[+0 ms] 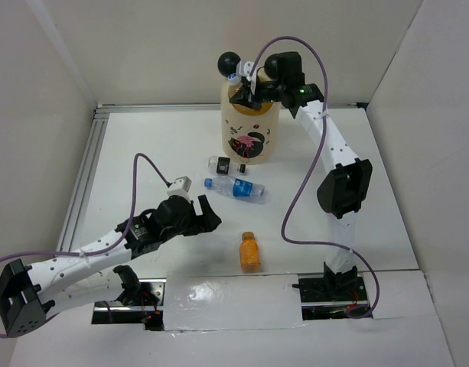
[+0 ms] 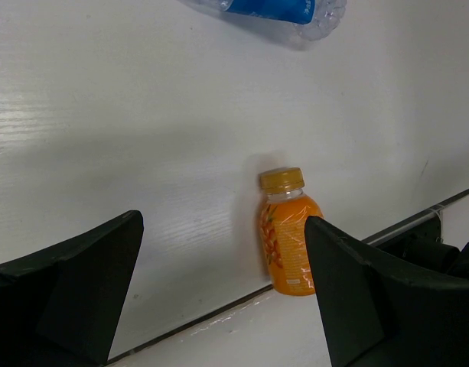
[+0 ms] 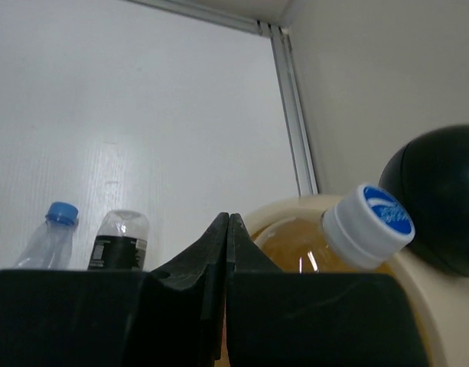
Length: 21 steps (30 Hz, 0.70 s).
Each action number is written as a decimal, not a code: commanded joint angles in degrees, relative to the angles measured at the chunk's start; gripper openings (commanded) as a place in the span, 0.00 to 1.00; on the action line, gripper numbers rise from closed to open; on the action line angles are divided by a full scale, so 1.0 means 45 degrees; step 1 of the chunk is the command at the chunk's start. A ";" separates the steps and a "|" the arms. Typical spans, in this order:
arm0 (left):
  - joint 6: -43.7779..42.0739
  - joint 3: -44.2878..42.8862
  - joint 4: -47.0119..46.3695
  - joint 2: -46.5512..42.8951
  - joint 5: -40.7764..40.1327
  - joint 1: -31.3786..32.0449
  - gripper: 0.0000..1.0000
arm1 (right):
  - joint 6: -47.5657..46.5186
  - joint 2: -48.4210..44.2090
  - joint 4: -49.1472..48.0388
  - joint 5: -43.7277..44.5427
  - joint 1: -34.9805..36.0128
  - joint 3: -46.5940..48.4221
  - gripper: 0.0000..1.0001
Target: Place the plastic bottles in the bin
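Three bottles lie loose on the white table [image 2: 104, 115], and a fourth shows in the mouth of the bin [image 1: 257, 122]. The left gripper [image 2: 223, 225] is spread wide and holds nothing. The orange bottle [image 2: 288, 245] lies on its side just ahead of it, off-centre toward the finger on the right of the wrist view, its cap pointing away.

It looks full of juice, so it is probably the heaviest and stiffest bottle here: a short, round, smooth plastic body with a glossy label and a ribbed yellow cap. It will likely tolerate a firm squeeze but may roll or slip. The best hold is probably across the middle of the labelled body, not the tapering shoulder or cap.

Farther ahead of the same gripper lies the blue-label bottle [image 1: 238, 187], and beyond that the black-label bottle [image 1: 221, 164]. Both are clear and thin-walled and look empty, so they should be light and springy and may dent under pressure.

The right gripper [image 3: 227, 222] hangs over the bin's cream rim with its fingers pressed together and nothing visible between them. Just beside it a bottle with a white-and-blue cap [image 3: 369, 222] leans at the yellowish opening, next to a black ball ear [image 3: 441, 199].
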<state>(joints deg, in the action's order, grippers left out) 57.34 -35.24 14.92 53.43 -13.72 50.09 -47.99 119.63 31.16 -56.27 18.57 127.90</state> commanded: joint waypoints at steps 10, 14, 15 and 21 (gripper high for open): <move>-0.0047 -0.0060 -0.0620 0.0295 -0.0077 0.0061 0.99 | 0.0037 -0.0918 -0.0298 0.4006 -0.0298 -0.1463 0.00; -0.0047 -0.0059 -0.0620 0.0295 -0.0077 0.0061 0.99 | 0.0039 -0.1857 -0.1687 0.5545 -0.0182 -0.2872 0.00; -0.0047 -0.0059 -0.0736 0.0411 0.0039 0.0061 0.99 | 0.0213 -0.2013 -0.2095 0.6131 -0.0181 -0.3029 0.00; -0.0184 -0.0176 -0.0737 0.0412 0.0040 0.0061 0.99 | 0.0332 -0.2249 -0.2606 0.6916 -0.0181 -0.3264 0.00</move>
<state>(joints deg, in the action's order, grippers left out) 57.17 -35.24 14.09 55.29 -13.65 50.09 -47.31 114.06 25.96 -30.28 17.89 113.73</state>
